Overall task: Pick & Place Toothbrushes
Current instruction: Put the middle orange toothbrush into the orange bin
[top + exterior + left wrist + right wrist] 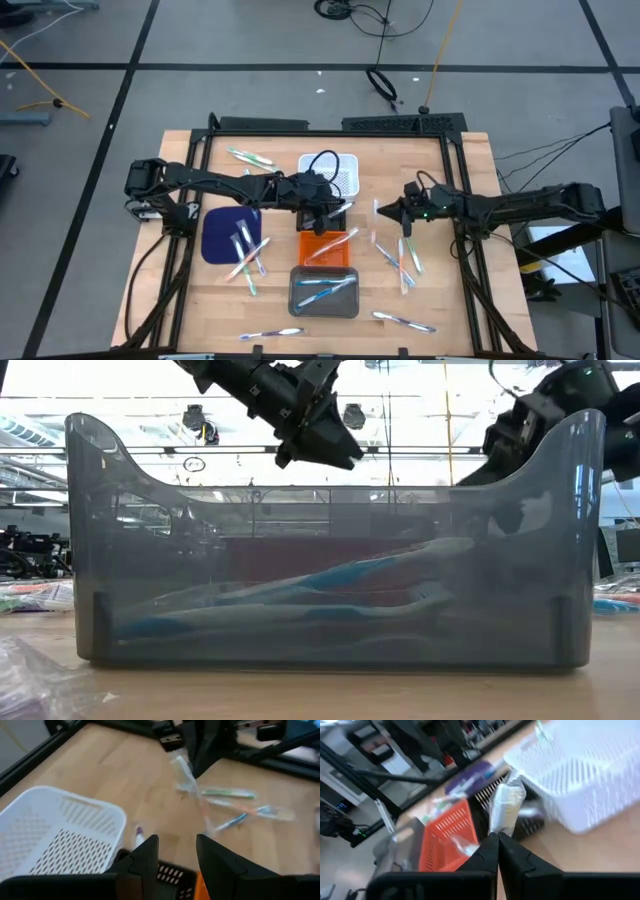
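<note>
Wooden table carried a white basket, an orange basket and a grey bin in a row down the middle, beside a dark blue mat. Left gripper hovered above a black basket between the white and orange ones, fingers parted, holding nothing. Right gripper hung to the right of the baskets, pinched shut on a wrapped toothbrush. Other toothbrushes lay scattered on the table, some in the grey bin.

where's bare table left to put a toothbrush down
Free: the wood at the table's far right corner, beyond the right gripper, and the near left corner below the blue mat. Crowded: the centre column of white basket, orange basket, grey tray, and loose toothbrushes right of them.
</note>
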